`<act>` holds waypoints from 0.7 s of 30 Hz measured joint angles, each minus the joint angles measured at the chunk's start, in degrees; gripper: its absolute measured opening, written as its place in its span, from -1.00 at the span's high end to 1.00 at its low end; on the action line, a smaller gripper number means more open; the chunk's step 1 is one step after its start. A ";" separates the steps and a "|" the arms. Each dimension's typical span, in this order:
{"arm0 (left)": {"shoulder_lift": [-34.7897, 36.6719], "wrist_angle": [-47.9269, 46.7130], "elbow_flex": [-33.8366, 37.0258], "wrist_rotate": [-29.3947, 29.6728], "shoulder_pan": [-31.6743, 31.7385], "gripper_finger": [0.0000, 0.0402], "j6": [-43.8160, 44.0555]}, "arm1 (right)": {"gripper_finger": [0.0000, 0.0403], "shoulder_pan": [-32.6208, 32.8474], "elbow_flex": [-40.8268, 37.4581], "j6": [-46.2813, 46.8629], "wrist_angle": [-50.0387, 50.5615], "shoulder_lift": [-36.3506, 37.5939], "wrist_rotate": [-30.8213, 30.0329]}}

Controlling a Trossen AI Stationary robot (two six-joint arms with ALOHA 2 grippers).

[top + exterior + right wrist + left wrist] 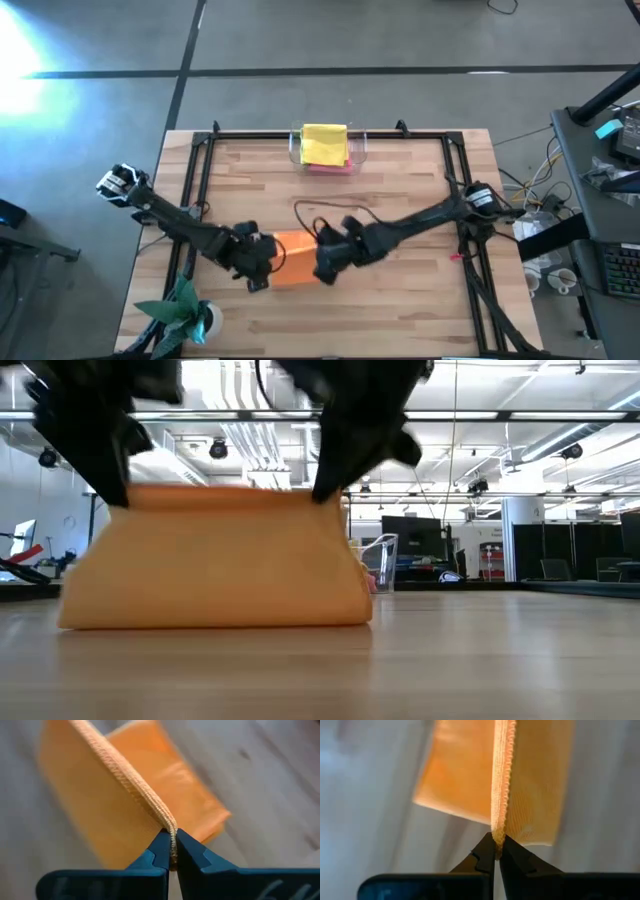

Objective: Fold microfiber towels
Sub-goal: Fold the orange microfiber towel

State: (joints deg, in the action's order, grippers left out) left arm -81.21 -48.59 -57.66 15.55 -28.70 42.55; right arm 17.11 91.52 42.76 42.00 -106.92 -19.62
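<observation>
I have the orange towel (pixel 292 272) pinched at two corners of its upper edge, my left gripper (pixel 496 851) clamped on one and my right gripper (pixel 171 844) clamped on the other. It hangs between them near the front middle of the table (pixel 400 310), its lower fold resting on the wood. At the far edge, well apart, a yellow towel (pixel 324 143) lies on a pink towel (pixel 330 168) in the clear tray (pixel 360 150). Bare wood lies open to my right; a green plant (pixel 185 312) stands at the front left corner.
</observation>
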 joint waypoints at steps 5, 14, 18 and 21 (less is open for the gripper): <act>-2.55 -0.20 0.05 -1.13 5.29 0.99 -4.33 | 0.96 -4.59 -0.13 0.16 -0.24 -1.89 3.22; -6.76 -0.47 0.05 -0.82 9.16 0.99 -4.33 | 0.95 -5.75 -0.10 0.35 -0.29 -5.50 6.49; -7.38 -0.43 0.04 1.86 9.62 0.98 -4.42 | 0.90 -6.03 -0.10 0.33 -0.22 -5.99 4.95; -7.37 -0.43 0.03 3.56 10.12 0.88 -4.45 | 0.84 -6.33 -0.10 0.10 -0.28 -5.99 2.01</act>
State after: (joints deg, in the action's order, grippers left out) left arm -88.59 -49.01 -57.63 19.11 -18.58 38.10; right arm 10.79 91.42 42.86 41.71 -112.90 -17.61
